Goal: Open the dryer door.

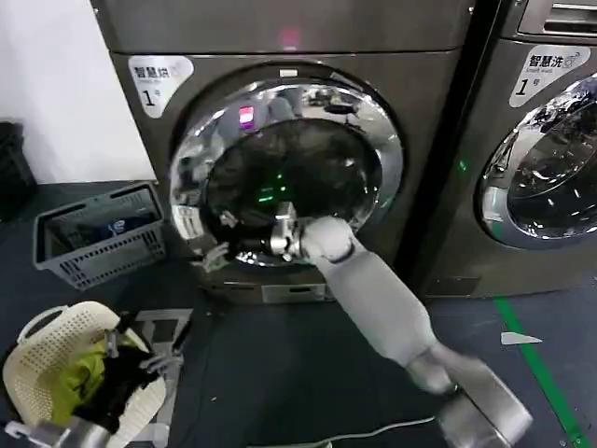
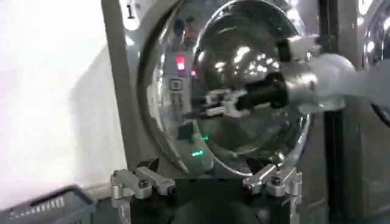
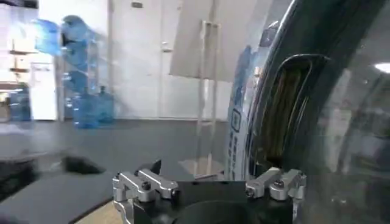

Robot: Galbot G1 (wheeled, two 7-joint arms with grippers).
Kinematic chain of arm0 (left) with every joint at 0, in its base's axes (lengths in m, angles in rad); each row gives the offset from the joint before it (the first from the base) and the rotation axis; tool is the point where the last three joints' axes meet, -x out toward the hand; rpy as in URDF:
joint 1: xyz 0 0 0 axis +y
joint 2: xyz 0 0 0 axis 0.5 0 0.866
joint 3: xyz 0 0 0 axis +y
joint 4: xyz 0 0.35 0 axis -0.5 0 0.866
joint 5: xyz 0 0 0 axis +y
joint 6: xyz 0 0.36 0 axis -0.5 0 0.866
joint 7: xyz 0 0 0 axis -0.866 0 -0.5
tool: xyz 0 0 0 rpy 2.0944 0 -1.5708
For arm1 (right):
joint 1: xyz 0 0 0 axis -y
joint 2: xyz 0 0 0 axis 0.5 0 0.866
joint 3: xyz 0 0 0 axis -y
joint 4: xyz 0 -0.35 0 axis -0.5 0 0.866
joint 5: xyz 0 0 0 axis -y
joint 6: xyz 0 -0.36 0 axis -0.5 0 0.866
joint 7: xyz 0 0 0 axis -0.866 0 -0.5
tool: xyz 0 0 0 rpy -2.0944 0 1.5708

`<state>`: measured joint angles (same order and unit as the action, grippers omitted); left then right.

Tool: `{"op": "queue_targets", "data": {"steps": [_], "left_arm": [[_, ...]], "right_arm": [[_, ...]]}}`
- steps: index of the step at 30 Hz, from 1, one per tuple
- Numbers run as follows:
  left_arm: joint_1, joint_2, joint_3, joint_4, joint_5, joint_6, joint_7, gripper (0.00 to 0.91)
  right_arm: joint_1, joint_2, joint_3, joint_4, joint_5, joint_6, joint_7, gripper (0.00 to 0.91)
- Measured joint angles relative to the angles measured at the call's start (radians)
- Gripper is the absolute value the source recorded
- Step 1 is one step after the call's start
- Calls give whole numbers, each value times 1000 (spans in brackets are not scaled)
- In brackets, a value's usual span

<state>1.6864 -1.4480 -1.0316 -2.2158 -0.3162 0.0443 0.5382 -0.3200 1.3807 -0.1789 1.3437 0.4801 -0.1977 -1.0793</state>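
Observation:
The dryer [image 1: 280,28] fills the middle of the head view, dark grey-bronze with a red light on its top panel. Its door [image 1: 373,131] has a chrome ring round dark glass, and its left edge looks slightly ajar. My right arm reaches up from the lower right. My right gripper [image 1: 213,254] is open at the door's lower left rim. In the right wrist view my right gripper [image 3: 210,178] stands beside the door's edge [image 3: 292,109] with nothing between its fingers. My left gripper [image 1: 140,353] [image 2: 207,178] waits low at the left, open, facing the door [image 2: 244,73].
A grey plastic crate [image 1: 98,233] stands on the floor left of the dryer. A white laundry basket [image 1: 47,359] with clothes sits at the lower left, close to my left gripper. The neighbouring grey machine [image 1: 541,159] is on the right, with green floor tape [image 1: 541,373] before it.

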Motion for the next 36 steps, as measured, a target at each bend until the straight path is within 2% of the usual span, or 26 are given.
{"op": "queue_targets", "data": {"steps": [9,16,22,29,36], "left_arm": [[-117,174,-42,97,-153,61,-6,907],[-222,304,-3,191,-261,115,-26,907],[-314,368,56,270,-348,89,12,907],[-437,480,194,338,-482,84,50,907],[-585,609,429,391,-594,55,49,907]], "right_arm": [[-42,-74,13,87,41,4,-157,907],[-79,-152,14,155,90,64,-261,907],[-126,-238,37,215,145,78,-318,907],[-204,-326,95,283,181,102,-383,907],[-290,-408,169,321,201,133,-384,907]]}}
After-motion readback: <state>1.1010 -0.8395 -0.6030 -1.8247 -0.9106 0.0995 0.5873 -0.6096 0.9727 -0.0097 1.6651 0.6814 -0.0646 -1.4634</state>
